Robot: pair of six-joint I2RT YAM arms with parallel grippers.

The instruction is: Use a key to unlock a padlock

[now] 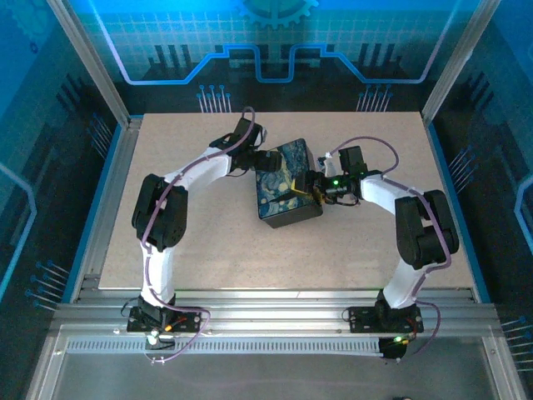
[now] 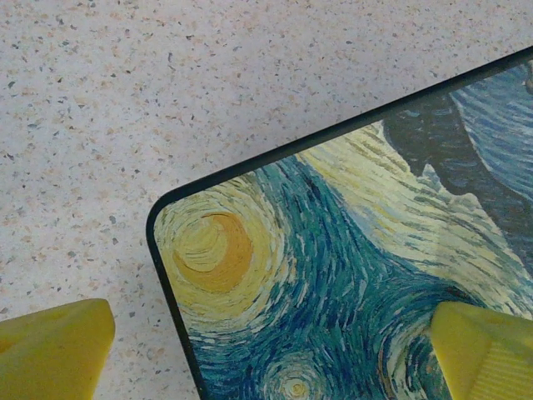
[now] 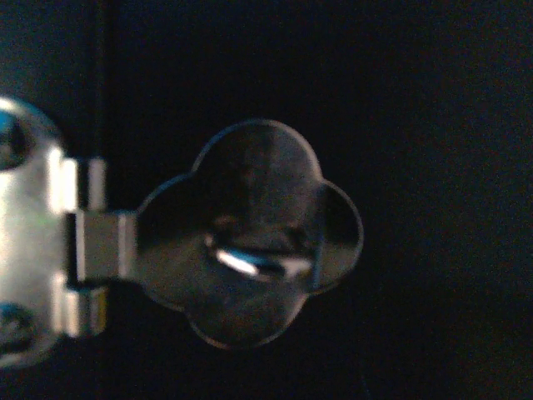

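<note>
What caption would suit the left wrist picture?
Open yellow fingers straddle one corner of the painted box on a speckled table.

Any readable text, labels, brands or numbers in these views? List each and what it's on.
None readable.
The box lid has painted swirls, no words.
The hasp is dark and blurred, no marking legible.
The backdrop has gear and line graphics, no lettering.

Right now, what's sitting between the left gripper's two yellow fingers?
In the left wrist view, the rounded corner of the painted box lid lies between the fingers, plus a strip of bare speckled table beside it.
</note>
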